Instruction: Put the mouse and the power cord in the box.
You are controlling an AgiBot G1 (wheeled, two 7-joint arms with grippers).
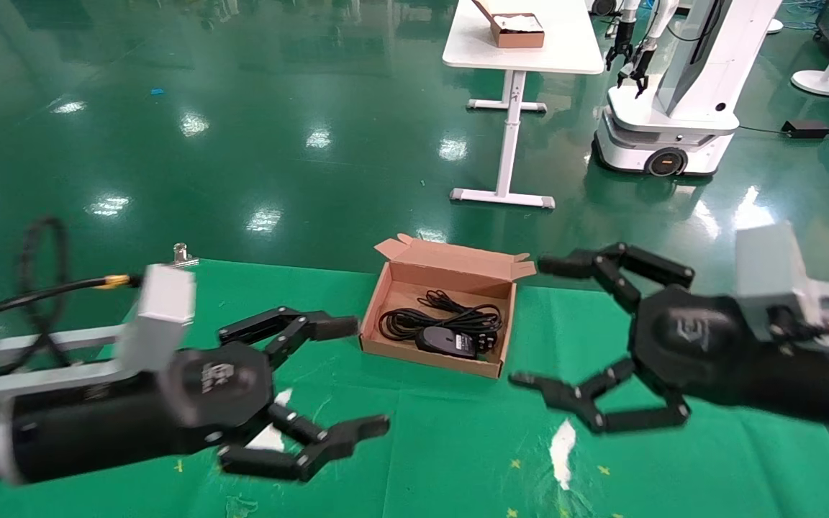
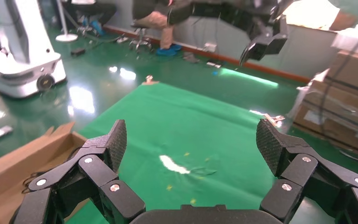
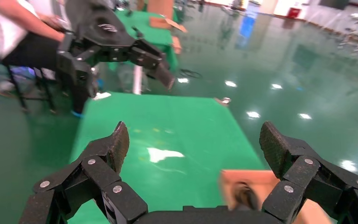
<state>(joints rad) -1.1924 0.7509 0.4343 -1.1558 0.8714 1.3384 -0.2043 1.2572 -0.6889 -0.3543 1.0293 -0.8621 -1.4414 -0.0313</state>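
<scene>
The brown cardboard box point(image 1: 394, 282) stands open on the green cloth at the table's far middle, lid flaps back. Inside lie the power cord point(image 1: 414, 321) in black loops and the black mouse point(image 1: 447, 340) with its whitish label, at the near wall. My left gripper point(image 1: 360, 376) hovers open and empty to the left of the box, my right gripper point(image 1: 538, 322) open and empty to its right. The left wrist view shows my left gripper point(image 2: 192, 140) over bare cloth, the box point(image 2: 9, 172) beside it. The right wrist view shows my right gripper point(image 3: 193, 144) above the blurred box point(image 3: 265, 179).
The green cloth point(image 1: 458, 446) has white worn patches near both grippers. A metal clamp point(image 1: 183, 253) sits at the table's far left edge. Beyond stand a white table with a small brown box point(image 1: 515, 29) and another robot point(image 1: 673, 108). Stacked cartons point(image 2: 345, 93) flank the table.
</scene>
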